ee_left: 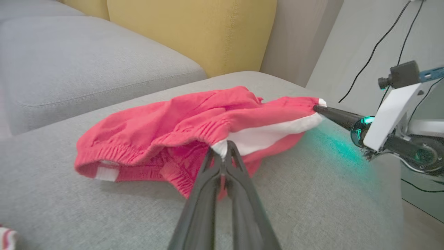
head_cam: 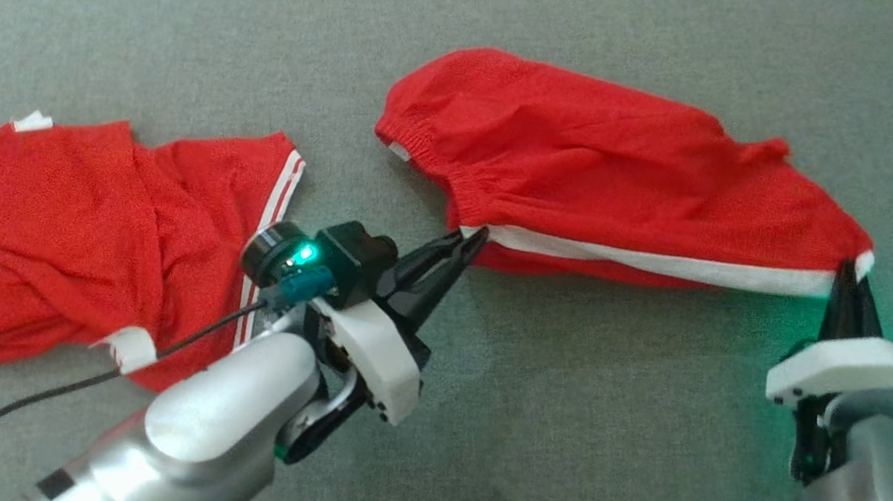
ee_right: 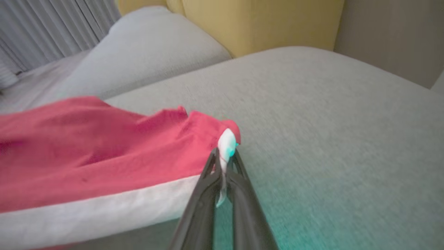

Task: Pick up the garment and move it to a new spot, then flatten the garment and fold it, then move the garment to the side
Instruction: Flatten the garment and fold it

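Left pincer [head_cam: 474, 239] grips red shorts [head_cam: 612, 169] edge; right pincer [head_cam: 846, 270] grips far corner; cushion [head_cam: 577, 440] open nearside

A grey sofa seat [head_cam: 564, 404] carries two garments. On it rest red shorts [head_cam: 597, 158] and, well apart, a crumpled red shirt [head_cam: 69, 235].

right wrist view, garment [ee_right: 86, 156] cut off left

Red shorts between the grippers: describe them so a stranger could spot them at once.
On the grey cushion lie two red garments. The shorts are the right-hand one, stretched between the left gripper and right gripper. Unlike the crumpled shirt, they have an elastic waistband and one white band.
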Available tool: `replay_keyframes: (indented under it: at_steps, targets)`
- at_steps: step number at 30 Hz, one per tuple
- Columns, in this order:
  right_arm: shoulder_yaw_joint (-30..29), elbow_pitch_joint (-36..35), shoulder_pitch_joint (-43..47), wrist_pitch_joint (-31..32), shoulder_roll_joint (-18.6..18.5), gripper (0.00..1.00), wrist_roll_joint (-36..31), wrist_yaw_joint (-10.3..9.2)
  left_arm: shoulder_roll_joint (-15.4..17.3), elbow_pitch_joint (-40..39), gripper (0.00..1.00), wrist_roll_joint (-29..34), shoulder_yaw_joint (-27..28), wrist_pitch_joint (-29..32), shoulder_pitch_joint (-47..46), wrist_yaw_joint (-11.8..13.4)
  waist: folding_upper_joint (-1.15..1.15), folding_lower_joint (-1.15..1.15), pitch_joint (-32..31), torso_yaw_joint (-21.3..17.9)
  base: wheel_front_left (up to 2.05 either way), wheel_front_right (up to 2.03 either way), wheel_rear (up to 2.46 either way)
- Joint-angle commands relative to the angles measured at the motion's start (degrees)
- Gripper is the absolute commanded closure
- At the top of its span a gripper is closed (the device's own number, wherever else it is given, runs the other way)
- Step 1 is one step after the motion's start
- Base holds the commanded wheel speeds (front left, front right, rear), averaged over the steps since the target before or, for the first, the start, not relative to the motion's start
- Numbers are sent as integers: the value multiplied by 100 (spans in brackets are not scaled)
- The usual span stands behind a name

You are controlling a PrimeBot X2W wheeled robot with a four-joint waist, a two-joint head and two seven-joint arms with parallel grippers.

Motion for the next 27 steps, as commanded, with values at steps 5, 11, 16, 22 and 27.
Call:
replay_keyframes:
  at_steps: [5, 11, 16, 22, 27]
  targets:
    - [839, -953, -250, -53, -24, 100, 693, -4, 402, -240, 100, -19, 396, 76, -402, 28, 0, 0, -310, -11, 0, 0, 0]
    - [1339, -2200, -752, 329, -24, 100, 1201, -4, 795, -329, 100, -14, 653, 407, -1194, -112, 0, 0, -687, 4, 0, 0, 0]
    - [1335, -2710, -1216, 687, -24, 100, 1339, -4, 904, -240, 100, -141, 885, 615, -1825, -213, 0, 0, -913, 24, 0, 0, 0]
    - [1322, -3063, -1636, 865, -24, 100, 1191, -4, 961, 68, 100, -161, 1080, 635, -2488, -278, 0, 0, -1163, 59, 0, 0, 0]
    - [1356, -3316, -1342, 1151, -24, 100, 1034, -4, 1036, 15, 100, -314, 1065, 704, -2366, -309, 0, 0, -1292, 117, 0, 0, 0]
